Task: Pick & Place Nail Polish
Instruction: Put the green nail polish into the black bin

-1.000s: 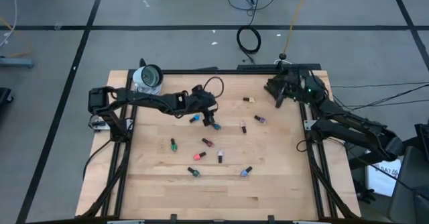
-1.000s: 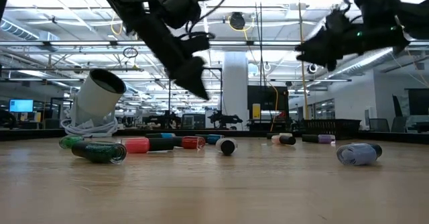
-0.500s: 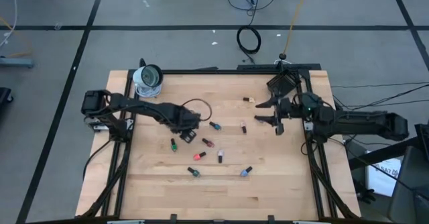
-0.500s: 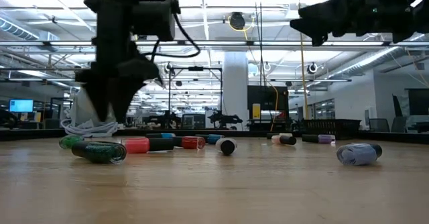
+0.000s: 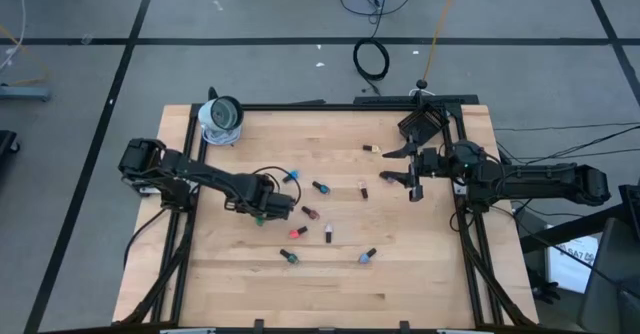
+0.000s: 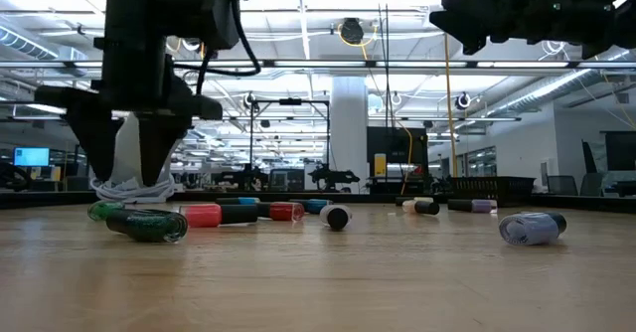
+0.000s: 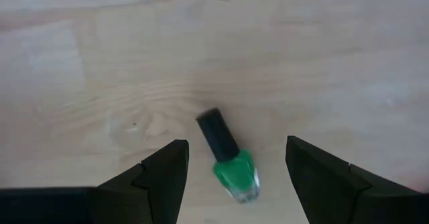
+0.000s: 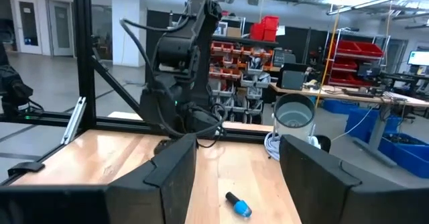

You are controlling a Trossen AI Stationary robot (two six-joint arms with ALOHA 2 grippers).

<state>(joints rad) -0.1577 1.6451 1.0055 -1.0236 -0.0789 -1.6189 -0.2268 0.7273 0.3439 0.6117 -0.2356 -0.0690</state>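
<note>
Several small nail polish bottles lie on their sides on the wooden table (image 5: 400,274). My left gripper (image 5: 264,212) points straight down, open, above a green bottle (image 7: 234,168) with a black cap. In the left wrist view the bottle lies between the two fingers, which do not touch it. In the low view the fingers (image 6: 149,158) hang clear of the tabletop. My right gripper (image 5: 384,166) is open and empty, held high and roughly level near the table's right side, pointing left; it also shows in the right wrist view (image 8: 238,153).
Other bottles lie about: blue (image 5: 292,176), dark teal (image 5: 320,187), red (image 5: 297,232), green (image 5: 288,257), blue (image 5: 367,256), pink (image 5: 363,189). A white cup (image 5: 221,117) stands at the far left corner, a black box (image 5: 422,124) at the far right.
My left gripper has gone from the table's middle toward its left and near edges, sunk a little, rolled about and tipped to point straight down over the green bottle. My right gripper has swung from the far right corner toward the near edge, then kept still. No bottle has moved.
</note>
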